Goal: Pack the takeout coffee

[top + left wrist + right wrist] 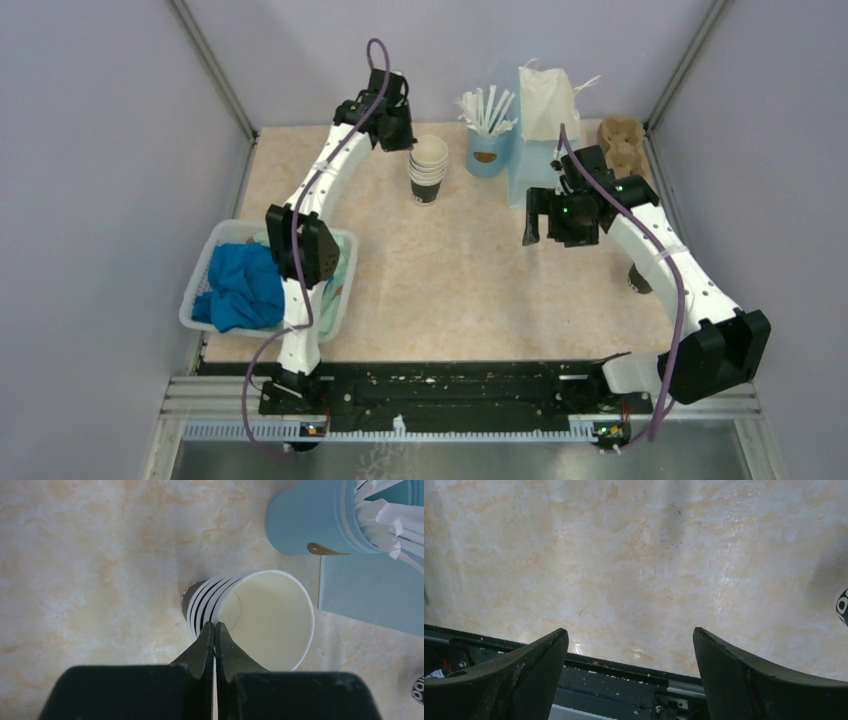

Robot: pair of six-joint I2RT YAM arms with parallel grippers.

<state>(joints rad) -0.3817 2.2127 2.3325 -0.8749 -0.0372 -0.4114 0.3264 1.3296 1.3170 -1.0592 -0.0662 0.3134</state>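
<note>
Two jaw states: left gripper [215, 626] pressed together on rim of stack of lidless paper cups [260, 617]; right gripper [629, 631] wide apart, empty, over marbled tabletop [624, 555]

Lavender walls [100, 150] enclose a beige, seemingly marbled tabletop [480, 290].

One stack of paper cups [429, 170], one light blue cup [487, 152], one paper bag [547, 100], one cardboard carrier [622, 140], one basket [200, 290].

Table [470, 270] bears cup stack [428, 172], basket [196, 296]
</note>
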